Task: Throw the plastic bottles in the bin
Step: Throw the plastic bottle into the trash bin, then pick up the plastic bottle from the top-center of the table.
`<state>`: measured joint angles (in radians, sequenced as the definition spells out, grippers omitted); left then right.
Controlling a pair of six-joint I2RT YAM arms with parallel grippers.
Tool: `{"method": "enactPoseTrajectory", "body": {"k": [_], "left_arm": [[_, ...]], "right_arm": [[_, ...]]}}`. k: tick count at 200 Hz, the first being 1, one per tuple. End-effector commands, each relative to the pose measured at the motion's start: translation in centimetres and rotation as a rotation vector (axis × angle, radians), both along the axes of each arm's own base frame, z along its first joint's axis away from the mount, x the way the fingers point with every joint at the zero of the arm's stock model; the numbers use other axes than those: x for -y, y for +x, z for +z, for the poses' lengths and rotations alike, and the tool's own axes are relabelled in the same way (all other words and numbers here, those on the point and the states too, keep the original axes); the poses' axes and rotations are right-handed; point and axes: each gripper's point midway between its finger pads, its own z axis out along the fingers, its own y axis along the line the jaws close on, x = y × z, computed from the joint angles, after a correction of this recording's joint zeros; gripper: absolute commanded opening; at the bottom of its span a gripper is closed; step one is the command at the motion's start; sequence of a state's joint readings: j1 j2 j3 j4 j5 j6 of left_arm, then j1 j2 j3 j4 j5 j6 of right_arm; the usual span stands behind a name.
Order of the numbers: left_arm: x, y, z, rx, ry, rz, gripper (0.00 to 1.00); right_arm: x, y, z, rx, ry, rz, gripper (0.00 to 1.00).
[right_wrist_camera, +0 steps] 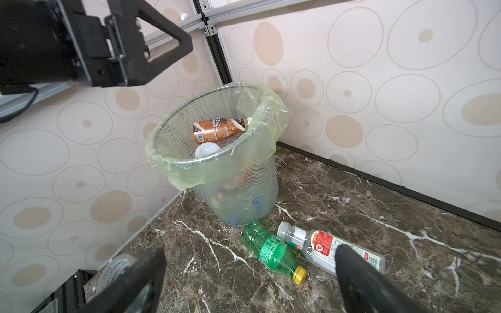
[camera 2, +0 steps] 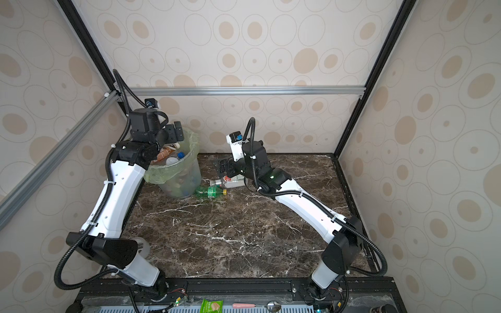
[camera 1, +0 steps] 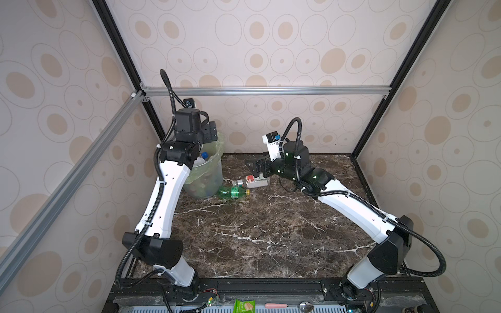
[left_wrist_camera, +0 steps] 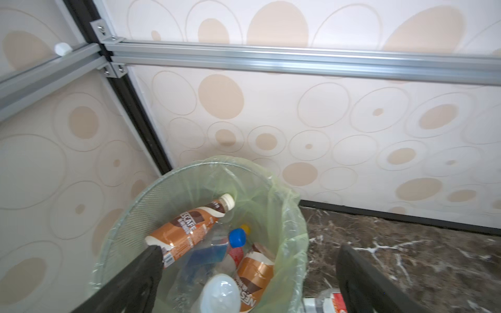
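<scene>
Two bottles lie loose on the table (camera 1: 257,230); several more sit in the bin (right_wrist_camera: 217,168).

- Bin: round mesh, upright in the far left corner of the table, close to both walls. A green bag (left_wrist_camera: 284,206) is folded over its rim.
- Bin contents, left wrist view: a brown bottle (left_wrist_camera: 187,230) lies slanted on top, cap toward the far wall. A second brown bottle (left_wrist_camera: 254,276) lies lower, with a blue cap (left_wrist_camera: 237,238) between the two. A pale bottle base (left_wrist_camera: 221,294) faces up. More shapes show through the mesh lower down, too blurred to count.
- Green bottle (right_wrist_camera: 271,250): on its side, bottom end just beside the bin's foot, yellow cap pointing away from the bin.
- Red-label bottle (right_wrist_camera: 322,244): clear, on its side, just beside the green bottle on the far side, neck toward the bin.
- Left gripper (left_wrist_camera: 249,252): above the bin's mouth, jaws wide apart, nothing between them.
- Right gripper (right_wrist_camera: 249,253): above the two loose bottles, jaws wide apart, holding neither.
</scene>
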<state>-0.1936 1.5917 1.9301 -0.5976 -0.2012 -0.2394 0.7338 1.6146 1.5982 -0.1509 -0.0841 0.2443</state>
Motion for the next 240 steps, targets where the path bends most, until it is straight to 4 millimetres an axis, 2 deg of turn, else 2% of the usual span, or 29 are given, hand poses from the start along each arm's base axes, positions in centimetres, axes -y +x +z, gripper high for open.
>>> {"method": "enactPoseTrajectory", "body": {"k": [1, 34, 54, 74, 112, 149, 187, 212, 240], "left_arm": [[3.7, 0.0, -1.2, 0.009, -0.164, -0.156, 0.99], [7.7, -1.5, -3.6, 0.001, -0.313, -0.303, 0.99], [9.4, -2.7, -4.9, -0.018, -0.339, -0.345, 0.99], [11.0, -4.2, -6.5, -0.025, -0.421, -0.410, 0.99], [13.2, -6.6, -11.6, -0.113, -0.526, -0.473, 0.99], [13.7, -8.5, -16.0, -0.165, -0.639, -0.488, 0.99], [13.0, -10.3, -19.1, -0.200, -0.677, -0.455, 0.99], [12.8, -11.3, -20.0, -0.209, -0.715, -0.451, 0.99], [12.4, -11.6, -20.6, -0.225, -0.755, -0.451, 0.99]], "right_arm": [[0.8, 0.8, -2.2, -0.043, -0.044, -0.057, 1.00], [3.7, 2.8, -5.7, -0.137, -0.080, -0.156, 1.00], [5.8, 4.5, -8.6, -0.231, -0.097, -0.214, 1.00], [6.6, 5.5, -11.9, -0.297, -0.124, -0.222, 1.00], [4.6, 5.6, -18.0, -0.383, -0.164, -0.133, 1.00], [3.0, 6.3, -21.9, -0.455, -0.168, -0.097, 0.99], [-0.1, 6.0, -23.9, -0.487, -0.166, -0.028, 0.97], [-2.5, 5.6, -24.5, -0.494, -0.167, 0.026, 0.97], [-4.3, 5.6, -24.9, -0.511, -0.142, 0.050, 0.96]]}}
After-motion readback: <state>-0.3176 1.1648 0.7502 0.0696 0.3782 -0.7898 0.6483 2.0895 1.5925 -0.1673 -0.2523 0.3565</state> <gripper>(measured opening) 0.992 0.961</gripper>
